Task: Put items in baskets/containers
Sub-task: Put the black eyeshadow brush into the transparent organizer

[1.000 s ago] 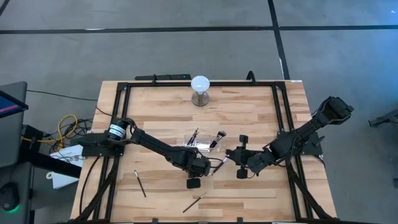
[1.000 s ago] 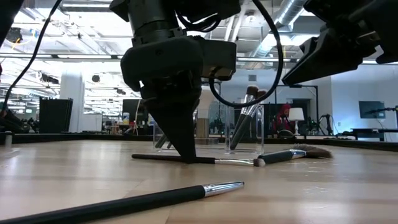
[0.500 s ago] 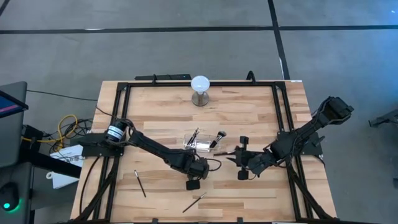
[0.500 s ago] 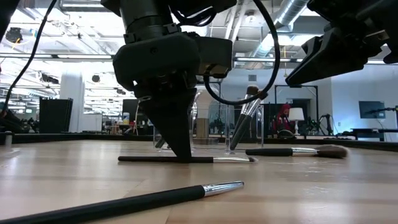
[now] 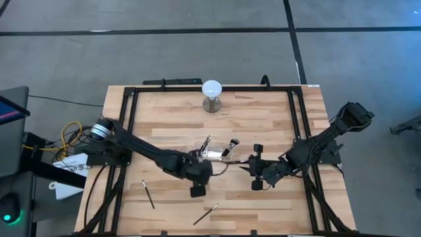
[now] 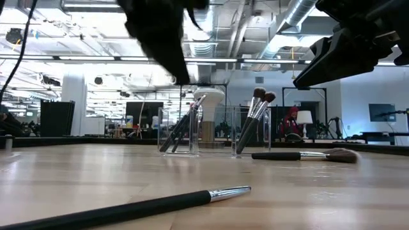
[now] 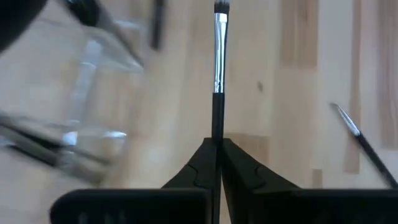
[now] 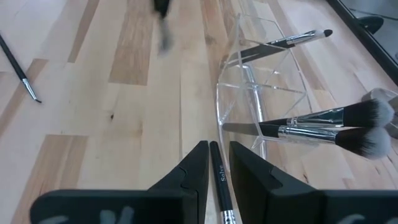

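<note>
The clear holder stands mid-table with several brushes leaning in its compartments. My left gripper is raised just near of the holder, shut on a slim brush. In the low view it is a dark blur. My right gripper is to the holder's right, open. Its fingers hover well above the handle of a fluffy-headed brush, which lies flat on the table. My left gripper pinches the slim brush between its two fingers on the dark handle, behind the silver ferrule. The fingers come from above. The bristle end sticks out beyond them, and the brush is lifted clear of the table.
Loose brushes lie toward the near edge. A white globe on a metal base stands by the far edge. A black frame runs around the tabletop.
My left gripper has risen and shifted slightly toward the table's left, taking the slim brush off the table. That brush lay flat under its fingers a second ago. The fluffy-headed brush swung round on the table about a second ago and now lies still.
</note>
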Action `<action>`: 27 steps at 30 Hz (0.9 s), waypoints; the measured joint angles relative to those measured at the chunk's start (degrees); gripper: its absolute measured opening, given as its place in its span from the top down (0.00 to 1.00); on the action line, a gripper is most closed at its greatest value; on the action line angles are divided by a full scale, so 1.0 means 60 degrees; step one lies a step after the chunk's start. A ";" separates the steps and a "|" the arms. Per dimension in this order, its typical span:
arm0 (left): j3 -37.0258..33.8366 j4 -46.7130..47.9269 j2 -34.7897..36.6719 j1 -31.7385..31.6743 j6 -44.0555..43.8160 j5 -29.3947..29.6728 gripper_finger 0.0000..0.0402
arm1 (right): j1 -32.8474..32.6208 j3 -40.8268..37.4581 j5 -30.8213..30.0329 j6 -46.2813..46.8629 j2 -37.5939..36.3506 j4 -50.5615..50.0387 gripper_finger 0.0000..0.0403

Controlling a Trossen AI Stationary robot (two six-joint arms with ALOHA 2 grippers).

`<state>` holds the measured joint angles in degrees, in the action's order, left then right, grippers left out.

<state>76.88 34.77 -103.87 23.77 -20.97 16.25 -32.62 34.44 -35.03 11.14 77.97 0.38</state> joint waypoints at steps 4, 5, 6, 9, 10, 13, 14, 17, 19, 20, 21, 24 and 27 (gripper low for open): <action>-0.0721 -0.0480 0.1280 0.0010 0.0308 0.1765 0.97 | 0.0000 0.0000 -0.0003 0.0000 0.0000 -0.0003 0.86; -0.0995 -0.0708 0.1533 -0.0021 0.0429 0.2281 0.97 | 0.0000 0.0000 -0.0004 0.0000 0.0000 -0.0001 0.86; -0.1320 -0.1137 0.1806 -0.0060 0.0591 0.2762 0.97 | 0.0000 0.0000 -0.0004 0.0000 0.0000 0.0004 0.86; -0.2425 -0.3286 0.2711 -0.0224 0.1318 0.3546 0.97 | 0.0000 0.0000 -0.0066 0.0004 0.0002 0.0000 0.86; -0.2855 -0.4237 0.2968 -0.0299 0.1590 0.3573 0.97 | 0.0000 0.0000 -0.0087 0.0007 0.0004 0.0000 0.86; -0.4260 -0.6883 0.3523 -0.0558 0.2292 0.3458 0.97 | 0.0000 0.0000 -0.0084 0.0007 0.0004 0.0001 0.86; -0.4716 -0.7632 0.3657 -0.0641 0.2447 0.3406 0.97 | 0.0000 0.0000 -0.0087 0.0007 0.0002 -0.0002 0.86; -0.5802 -0.9275 0.3897 -0.0905 0.2468 0.3395 0.97 | 0.0000 0.0000 -0.0091 0.0007 0.0004 -0.0006 0.86; -0.6430 -0.9939 0.3876 -0.1024 0.2449 0.3391 0.97 | 0.0000 0.0000 -0.0091 0.0007 0.0004 -0.0007 0.86; -0.6753 -1.0218 0.3840 -0.1079 0.2442 0.3421 0.97 | 0.0000 0.0000 -0.0091 0.0007 0.0004 -0.0004 0.86; -0.7024 -1.0682 0.3777 -0.1135 0.2426 0.3452 0.97 | 0.0000 0.0000 -0.0094 0.0010 0.0004 -0.0004 0.86; -0.7726 -1.2261 0.3644 -0.1270 0.2375 0.3519 0.97 | 0.0000 0.0000 -0.0095 0.0033 0.0004 0.0004 0.86; -0.8158 -1.3408 0.3403 -0.1318 0.2390 0.3516 0.97 | 0.0000 0.0000 -0.0164 0.0084 0.0004 0.0000 0.86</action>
<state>27.93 -45.68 -83.45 15.86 -6.63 37.35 -32.62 34.44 -36.01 11.64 78.00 0.38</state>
